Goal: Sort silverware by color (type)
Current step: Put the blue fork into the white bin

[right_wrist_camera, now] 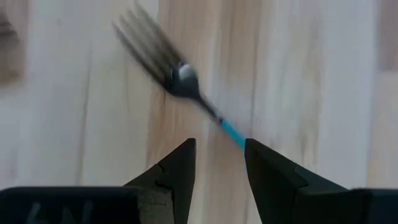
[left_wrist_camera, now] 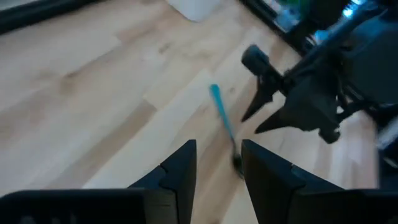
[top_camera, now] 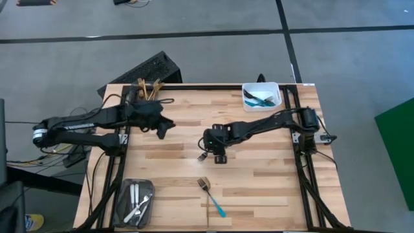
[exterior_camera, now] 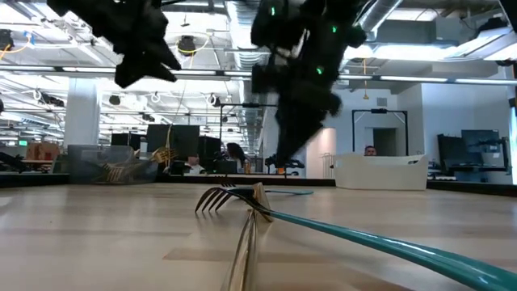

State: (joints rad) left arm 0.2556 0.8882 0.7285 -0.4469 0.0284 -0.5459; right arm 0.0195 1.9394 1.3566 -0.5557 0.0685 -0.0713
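A blue-handled fork with a dark metal head lies on the wooden table near its middle, and also shows in the right wrist view and the left wrist view. My right gripper hangs just above it, open. In the right wrist view the blue handle runs between its fingers. My left gripper hangs above the table's far left part, open and empty. A second blue-handled fork lies near the front edge.
A white bin with blue utensils stands at the far right. A dark tray with white utensils is at the near left corner. Gold utensils sit at the far left edge. Bare wood lies between the arms.
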